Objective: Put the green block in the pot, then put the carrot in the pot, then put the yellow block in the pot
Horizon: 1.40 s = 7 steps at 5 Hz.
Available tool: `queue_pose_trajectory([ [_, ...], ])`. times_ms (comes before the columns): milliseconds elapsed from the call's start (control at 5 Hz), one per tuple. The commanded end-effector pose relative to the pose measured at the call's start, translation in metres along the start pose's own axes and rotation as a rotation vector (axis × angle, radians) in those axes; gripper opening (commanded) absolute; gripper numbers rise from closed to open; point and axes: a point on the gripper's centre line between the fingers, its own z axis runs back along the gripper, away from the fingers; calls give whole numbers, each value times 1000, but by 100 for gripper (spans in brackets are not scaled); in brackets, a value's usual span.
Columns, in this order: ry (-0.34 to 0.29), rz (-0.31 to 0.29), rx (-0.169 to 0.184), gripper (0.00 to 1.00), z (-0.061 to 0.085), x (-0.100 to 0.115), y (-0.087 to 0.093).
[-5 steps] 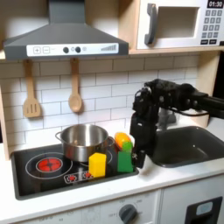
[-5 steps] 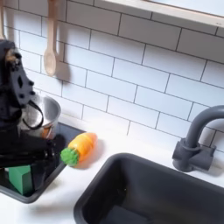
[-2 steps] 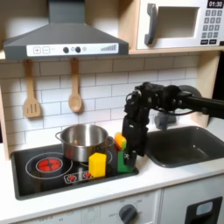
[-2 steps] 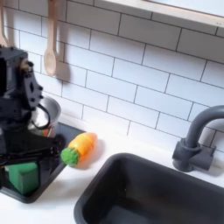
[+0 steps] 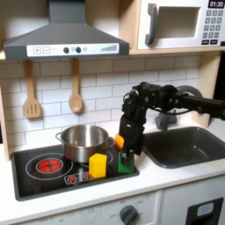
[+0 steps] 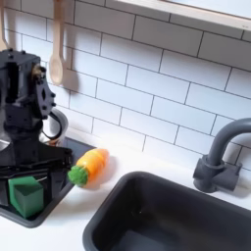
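Fingers (image 5: pixel 126 155) point straight down over the green block (image 5: pixel 126 162), and they are spread, not pinched on it.

Going from big to small: the counter (image 5: pixel 176 177) carries the black stovetop (image 5: pixel 35 171) and, to the first exterior view's right, the sink (image 5: pixel 189 145); the arm (image 5: pixel 180 98) reaches in from that same side, bent down at the wrist; the steel pot (image 5: pixel 82 141) sits on the back of the stovetop with nothing in it that I can make out; the carrot (image 6: pixel 90 164) lies on its side at the stovetop's edge, leafy end toward the second exterior view's left; the yellow block (image 5: pixel 97 165) stands upright just beside the green block, which in the second exterior view (image 6: pixel 26 195) sits on the stovetop below the wrist.

A second ago the arm stood slightly further toward the sink, close by the blocks; since then it has edged across over the green one, while the block, carrot and pot have not shifted; so I judge the first pickup is only being lined up, and none of the three things is in the pot yet.
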Motion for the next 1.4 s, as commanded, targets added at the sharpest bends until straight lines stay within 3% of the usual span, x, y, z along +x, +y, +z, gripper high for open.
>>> queue_pose_trajectory([
  [0, -5, 38, -17, 100, 0, -2, 1],
  [1200, -8, 28, -5, 100, -3, 1, -1],
])
